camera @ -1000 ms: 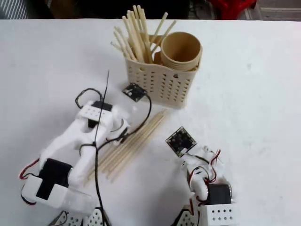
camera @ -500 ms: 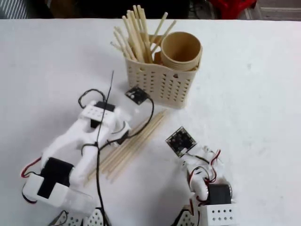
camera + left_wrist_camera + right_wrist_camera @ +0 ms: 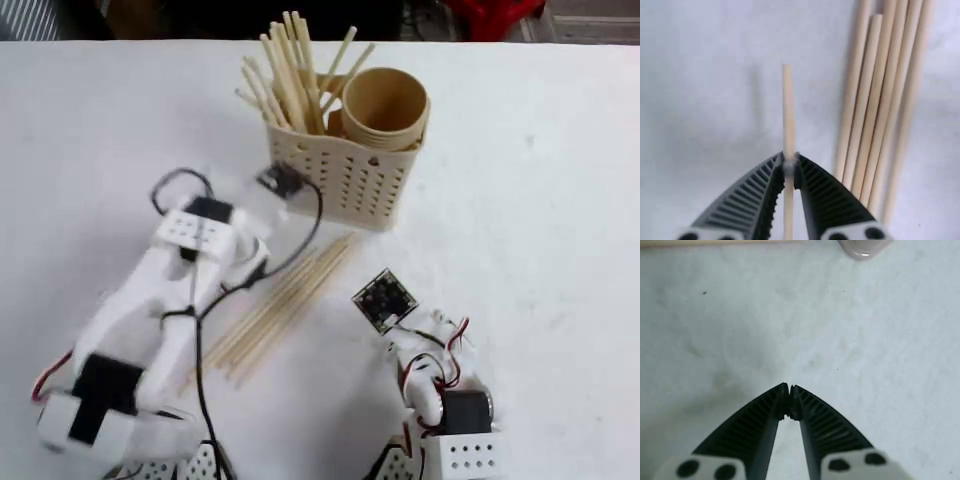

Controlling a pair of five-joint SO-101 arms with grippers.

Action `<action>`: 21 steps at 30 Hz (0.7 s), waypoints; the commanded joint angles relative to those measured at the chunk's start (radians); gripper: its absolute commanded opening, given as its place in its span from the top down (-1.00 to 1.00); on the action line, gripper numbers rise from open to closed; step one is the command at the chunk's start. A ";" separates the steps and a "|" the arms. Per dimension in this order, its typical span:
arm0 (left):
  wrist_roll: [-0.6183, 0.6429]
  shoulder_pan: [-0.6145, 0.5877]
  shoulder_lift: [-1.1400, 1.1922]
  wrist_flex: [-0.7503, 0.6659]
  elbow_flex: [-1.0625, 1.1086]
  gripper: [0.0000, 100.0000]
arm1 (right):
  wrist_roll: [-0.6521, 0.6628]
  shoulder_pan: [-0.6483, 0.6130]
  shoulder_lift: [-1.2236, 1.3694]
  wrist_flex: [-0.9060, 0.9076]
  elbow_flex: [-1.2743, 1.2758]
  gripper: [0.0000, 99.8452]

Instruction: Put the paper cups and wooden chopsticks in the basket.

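My left gripper point(image 3: 788, 167) is shut on a single wooden chopstick point(image 3: 786, 110), which sticks out past the fingertips above the white table. Beside it lie several more chopsticks point(image 3: 885, 100) in a bundle. From above, the left arm point(image 3: 185, 270) stands over the loose chopsticks point(image 3: 285, 300), just in front of the cream basket point(image 3: 345, 180). The basket holds stacked paper cups point(image 3: 385, 105) and several upright chopsticks point(image 3: 290, 75). My right gripper point(image 3: 789, 402) is shut with nothing in it, low over bare table. The right arm point(image 3: 430, 375) sits folded at the front right.
The white table point(image 3: 540, 220) has open room to the right of the basket and at the far left. A black cable point(image 3: 205, 360) runs along the left arm. A chopstick edge point(image 3: 715, 242) shows beyond the right gripper.
The left arm has stretched out and swung a little toward the basket, its wrist now closer to the basket's front wall. The right arm has not moved.
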 commanded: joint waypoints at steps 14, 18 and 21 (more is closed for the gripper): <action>0.209 -0.021 -0.498 0.269 -0.669 0.95 | 0.009 -0.008 -0.004 0.005 0.009 0.96; 0.319 -0.021 -0.499 0.106 -0.730 0.95 | 0.009 -0.008 -0.004 0.005 0.009 0.96; 0.376 -0.013 -0.498 -0.068 -0.749 0.95 | 0.009 -0.008 -0.004 0.005 0.009 0.96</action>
